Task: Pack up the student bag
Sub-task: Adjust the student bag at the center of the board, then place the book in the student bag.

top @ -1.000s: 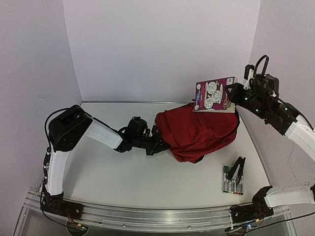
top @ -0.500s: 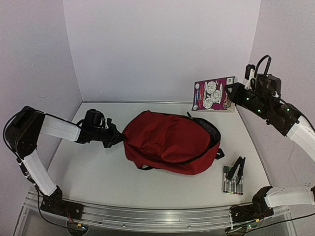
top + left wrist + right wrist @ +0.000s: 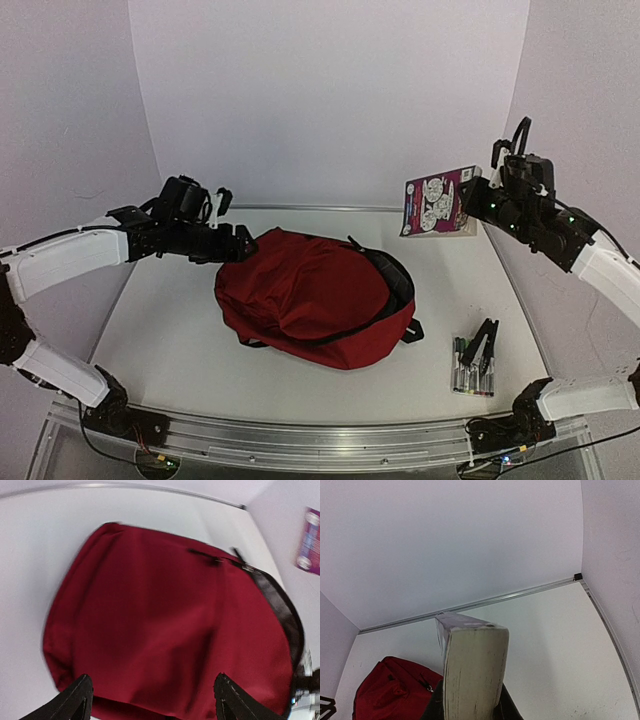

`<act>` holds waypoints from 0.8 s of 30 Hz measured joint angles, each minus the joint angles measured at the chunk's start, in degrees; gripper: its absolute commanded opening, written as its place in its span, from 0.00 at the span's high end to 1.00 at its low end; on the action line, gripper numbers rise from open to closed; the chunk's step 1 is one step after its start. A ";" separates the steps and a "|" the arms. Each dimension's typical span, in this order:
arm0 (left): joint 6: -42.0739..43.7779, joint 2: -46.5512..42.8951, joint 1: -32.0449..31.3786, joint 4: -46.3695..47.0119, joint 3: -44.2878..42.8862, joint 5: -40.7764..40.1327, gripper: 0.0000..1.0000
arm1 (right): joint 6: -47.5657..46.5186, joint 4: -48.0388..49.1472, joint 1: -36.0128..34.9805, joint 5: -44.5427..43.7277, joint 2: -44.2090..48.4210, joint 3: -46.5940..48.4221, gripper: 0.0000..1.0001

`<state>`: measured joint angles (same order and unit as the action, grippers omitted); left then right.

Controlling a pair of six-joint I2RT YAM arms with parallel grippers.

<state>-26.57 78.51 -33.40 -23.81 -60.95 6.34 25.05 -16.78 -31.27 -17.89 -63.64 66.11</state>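
Flat on the middle of the table (image 3: pixel 160 350) lies the student bag (image 3: pixel 305 305), dark red, with its long axis running left to right and dipping a little toward the near edge at its right end. Its black lining (image 3: pixel 392 282) shows at that right end, so the mouth points toward the right arm, while the closed, rounded end points toward the left arm. A zip pull (image 3: pixel 206 556) rests on the upper face.

The left pincer (image 3: pixel 238 246) sits at the bag's far-left corner, spread wide; in the wrist view both fingers (image 3: pixel 80 697) frame the red fabric with nothing held between them. Whether they touch the cloth cannot be told.

The right pincer (image 3: pixel 466 205) is clamped on a book (image 3: pixel 438 205) with a purple cover, held in the air near the far-right corner, cover facing forward, apart from the bag.

Near the right front of the table lies a marker pack (image 3: pixel 470 375) with a black clip (image 3: pixel 486 342) resting on it, just beside the bag's right end but not touching.
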 measured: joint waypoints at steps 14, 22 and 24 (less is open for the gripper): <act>18.86 11.17 -32.54 -0.77 -11.58 -0.69 0.11 | -0.15 -2.02 0.00 -2.21 -0.76 -0.13 1.00; 21.57 18.44 -36.42 -2.32 -16.42 -6.24 0.10 | -0.08 -2.18 0.00 -1.79 -0.63 -0.13 1.00; 21.94 20.67 -36.82 -3.55 -18.55 -9.48 0.11 | -0.10 -2.18 0.00 -1.73 -0.48 -0.14 1.00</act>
<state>-4.62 99.18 -70.22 -27.36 -79.49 -3.14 24.95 -18.96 -31.27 -19.63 -64.12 65.97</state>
